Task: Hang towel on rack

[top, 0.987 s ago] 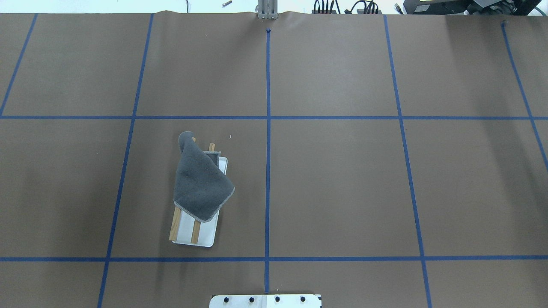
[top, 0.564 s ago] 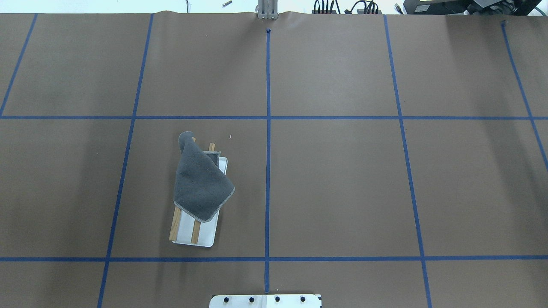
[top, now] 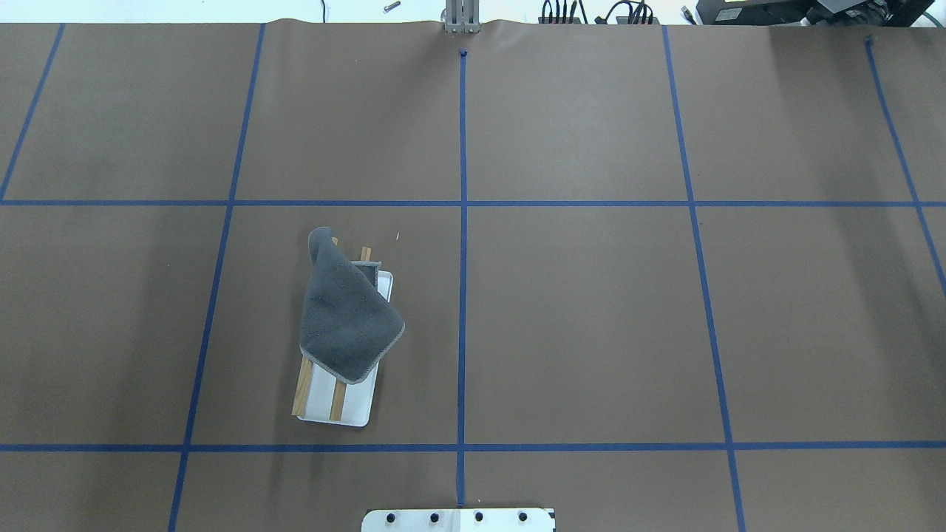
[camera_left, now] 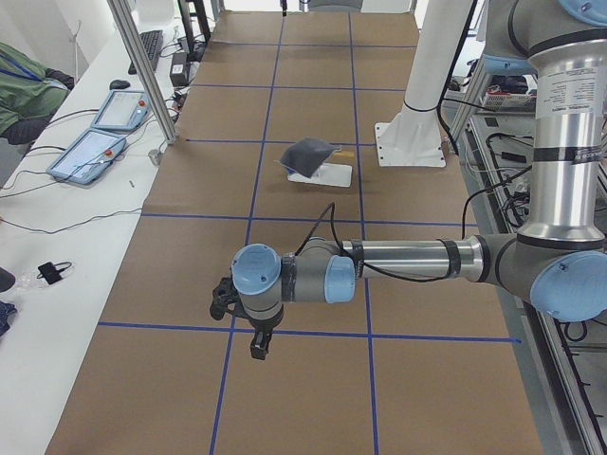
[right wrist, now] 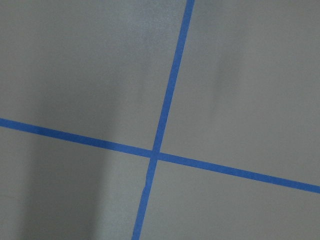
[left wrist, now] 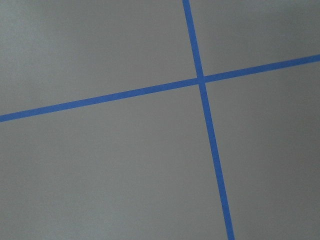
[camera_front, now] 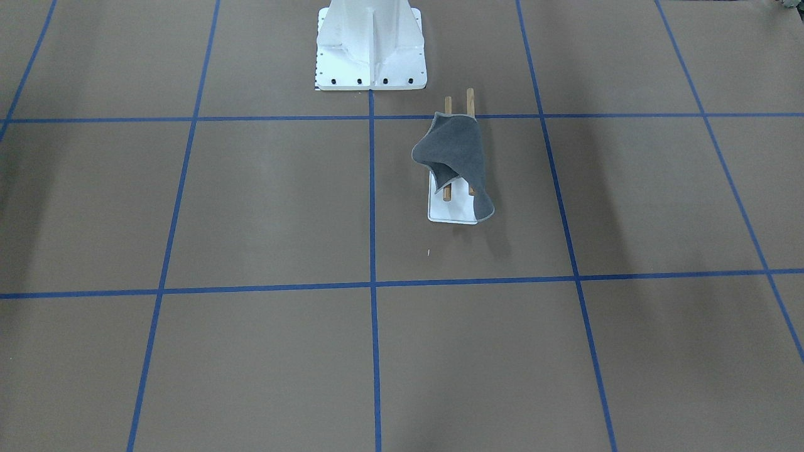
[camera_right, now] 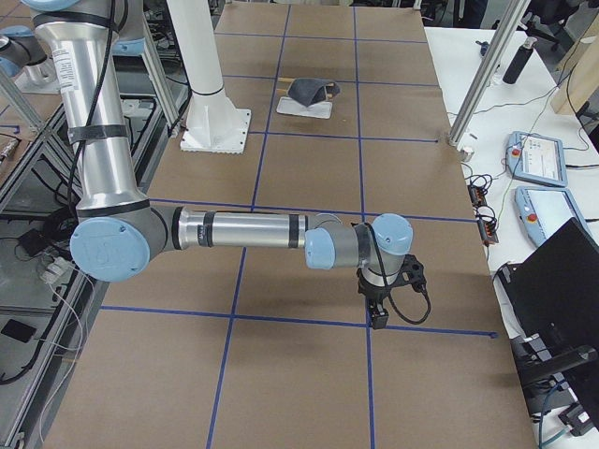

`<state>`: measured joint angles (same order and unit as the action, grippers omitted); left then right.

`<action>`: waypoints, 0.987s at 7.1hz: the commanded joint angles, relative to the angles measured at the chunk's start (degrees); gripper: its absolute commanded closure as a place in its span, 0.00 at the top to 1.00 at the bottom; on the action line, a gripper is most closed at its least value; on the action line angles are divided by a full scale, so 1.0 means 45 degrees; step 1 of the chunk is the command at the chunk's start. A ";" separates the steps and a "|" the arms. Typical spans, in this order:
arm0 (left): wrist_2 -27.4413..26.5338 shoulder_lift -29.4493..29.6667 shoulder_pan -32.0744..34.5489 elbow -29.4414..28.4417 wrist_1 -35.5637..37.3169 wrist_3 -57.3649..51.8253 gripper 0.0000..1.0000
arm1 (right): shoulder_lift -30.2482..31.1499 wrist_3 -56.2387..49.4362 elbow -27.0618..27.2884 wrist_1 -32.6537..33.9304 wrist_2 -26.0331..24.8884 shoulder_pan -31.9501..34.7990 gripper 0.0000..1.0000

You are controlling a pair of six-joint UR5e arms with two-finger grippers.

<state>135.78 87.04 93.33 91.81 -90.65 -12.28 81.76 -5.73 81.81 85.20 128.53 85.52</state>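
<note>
The dark grey towel (top: 347, 318) lies draped over the two brown rods of the rack (top: 301, 389), whose white base (top: 356, 408) sits on the table left of the centre line. One towel corner hangs past the far rod ends. The towel (camera_front: 455, 154) and the rack (camera_front: 449, 213) also show in the front view. My left gripper (camera_left: 258, 346) shows only in the exterior left view, far from the rack; I cannot tell if it is open. My right gripper (camera_right: 377, 318) shows only in the exterior right view, also far away; I cannot tell its state.
The white bolted pedestal (camera_front: 370, 44) stands at the robot's edge near the rack. Blue tape lines cross the brown table cover. Tablets (camera_left: 100, 142) and cables lie on the side bench. Both wrist views show only table and tape.
</note>
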 commanded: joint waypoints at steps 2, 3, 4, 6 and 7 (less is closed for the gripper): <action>-0.0055 -0.0143 -0.0017 0.0864 0.0046 -0.0043 0.98 | 0.0072 0.0003 0.0004 -0.0045 -0.0007 0.0000 1.00; -0.0075 -0.0124 -0.0037 0.0848 0.0046 -0.0044 0.98 | 0.0092 0.0080 0.0082 -0.0046 -0.0027 -0.0019 1.00; -0.0075 -0.0143 -0.0017 0.0848 0.0065 -0.0044 0.98 | 0.0092 0.0120 0.0082 -0.0046 -0.0027 0.0000 1.00; -0.0075 -0.0356 -0.0037 0.0867 0.0027 -0.0044 0.98 | 0.0170 0.0120 0.0044 -0.0220 -0.0027 -0.0019 1.00; -0.0075 -0.0377 -0.0037 0.0867 0.0026 -0.0044 0.98 | 0.0267 0.0120 0.0005 -0.0434 -0.0027 -0.0019 1.00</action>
<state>135.44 85.71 93.21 95.65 -90.46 -12.48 82.57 -5.20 82.04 84.25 128.41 85.44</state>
